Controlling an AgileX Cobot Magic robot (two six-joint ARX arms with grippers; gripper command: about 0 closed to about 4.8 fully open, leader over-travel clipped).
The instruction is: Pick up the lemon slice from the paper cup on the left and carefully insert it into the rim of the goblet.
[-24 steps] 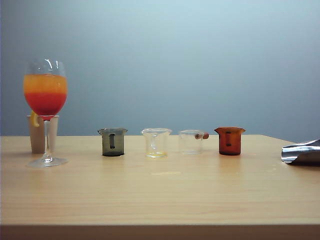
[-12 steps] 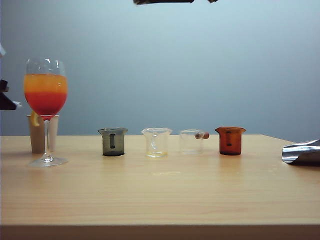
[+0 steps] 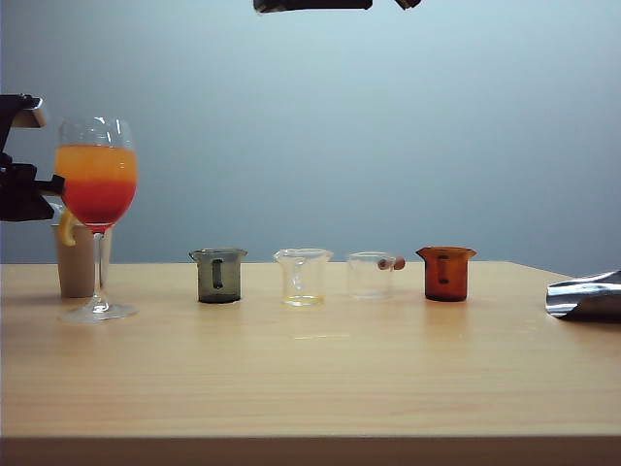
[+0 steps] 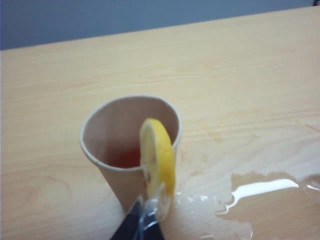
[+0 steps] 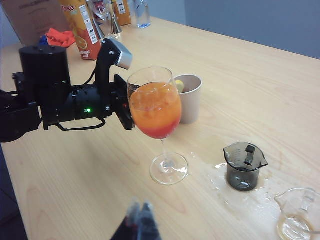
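Note:
The paper cup (image 4: pixel 115 170) stands on the wooden table with the lemon slice (image 4: pixel 157 155) set upright on its rim. My left gripper (image 4: pixel 145 222) is shut, its tips just in front of the slice's lower edge, holding nothing. In the exterior view the left arm (image 3: pixel 24 184) hangs at the far left beside the goblet (image 3: pixel 95 184), which stands in front of the paper cup (image 3: pixel 76 267). My right gripper (image 5: pixel 141 212) is shut and empty, above the table in front of the goblet (image 5: pixel 156 107).
A row of small beakers stands mid-table: grey (image 3: pixel 219 275), clear with yellow liquid (image 3: pixel 304 277), clear with a wooden handle (image 3: pixel 374 274), amber (image 3: pixel 446 273). A shiny metal object (image 3: pixel 585 296) lies far right. Spilled liquid (image 4: pixel 260 187) wets the table by the cup. Juice cartons (image 5: pixel 82 27) stand beyond.
The left arm has come into the exterior view from the left edge, up to the goblet. The right arm has appeared at the top edge. The goblet stands slightly further right.

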